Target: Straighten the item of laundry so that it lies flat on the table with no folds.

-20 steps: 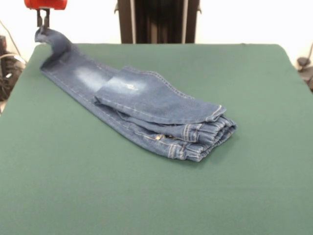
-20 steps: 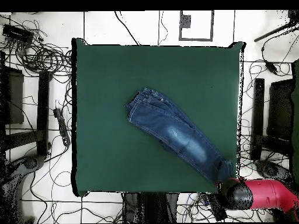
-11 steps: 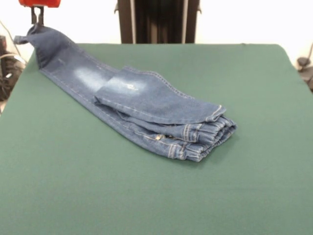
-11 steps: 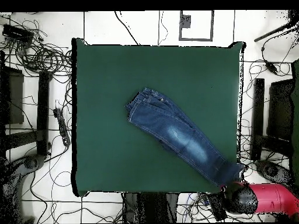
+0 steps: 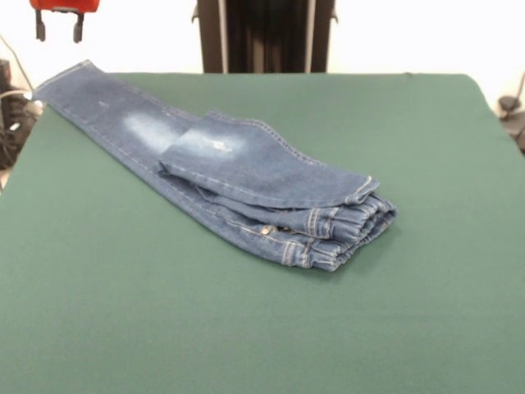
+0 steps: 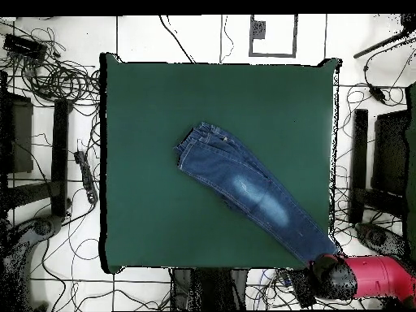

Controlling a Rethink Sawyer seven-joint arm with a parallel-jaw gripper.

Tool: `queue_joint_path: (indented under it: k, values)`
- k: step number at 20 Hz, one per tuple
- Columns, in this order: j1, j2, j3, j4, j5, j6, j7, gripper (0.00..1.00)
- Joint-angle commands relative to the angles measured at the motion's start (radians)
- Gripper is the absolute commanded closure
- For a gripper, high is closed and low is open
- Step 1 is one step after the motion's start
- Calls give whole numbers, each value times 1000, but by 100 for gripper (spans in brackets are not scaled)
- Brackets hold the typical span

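Gripper [image 5: 57, 31] at upper left of the front view, fingers spread, holding nothing, clear above the jeans' [image 5: 246, 180] leg hem. Jeans run diagonally from the upper-left table [image 5: 246, 328] corner toward centre. One leg stretched out, hem at the table edge. Other leg doubled back on top, pale patch showing, its hem over the bunched waistband at centre right. Judgement: the step in hand is opening that fold. Best to pinch the top leg's hem alone, lift only enough to clear the layers beneath, and draw it back alongside the first leg without dragging the waistband. No readable brand, label or writing.
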Motion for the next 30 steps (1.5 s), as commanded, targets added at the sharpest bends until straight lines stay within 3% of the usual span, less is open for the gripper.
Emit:
queue_joint_path:
  k: [1, 18, 30]
  values:
    - [50, 57, 72, 53, -26, -44, -132, 0]
    - [32, -1, 201, 108, 154, -56, -139, 0]
    - [52, -7, 221, 100, 175, -50, -103, 0]
